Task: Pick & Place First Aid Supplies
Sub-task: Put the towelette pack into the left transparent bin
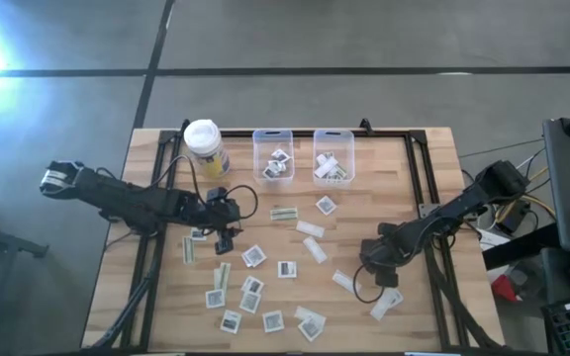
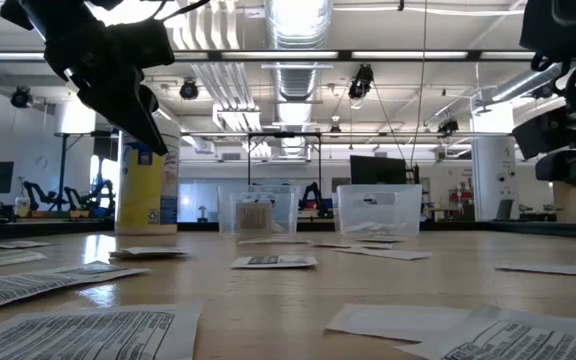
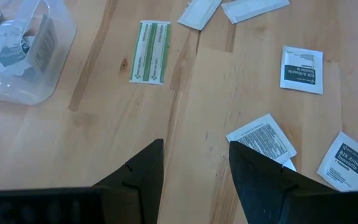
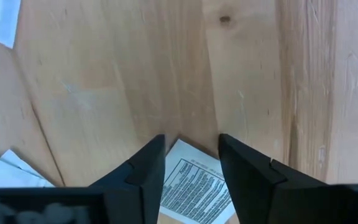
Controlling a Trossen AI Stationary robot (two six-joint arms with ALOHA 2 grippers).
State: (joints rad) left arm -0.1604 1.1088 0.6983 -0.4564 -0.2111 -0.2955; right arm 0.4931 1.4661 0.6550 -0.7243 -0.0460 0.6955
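Both pairs of jaws stand apart with nothing in their grip. From above, I see my left gripper (image 1: 228, 229) over the left-centre of the table (image 1: 433, 168), and my right gripper (image 1: 372, 277) low near the front right, with the first aid packets (image 1: 253, 256) scattered flat across the boards between them and a few already in the two clear bins (image 1: 273, 153).

At table height the packets lie paper-thin against the wood, so I judge them light and limp, hard to get a finger under.

Through the left wrist a greenish strip (image 3: 150, 42) lies ahead and a square packet (image 3: 263, 137) sits just by one finger.

Through the right wrist a printed packet (image 4: 194, 183) lies between the fingers; I would pinch it by an edge, though whether they touch it I can't tell.
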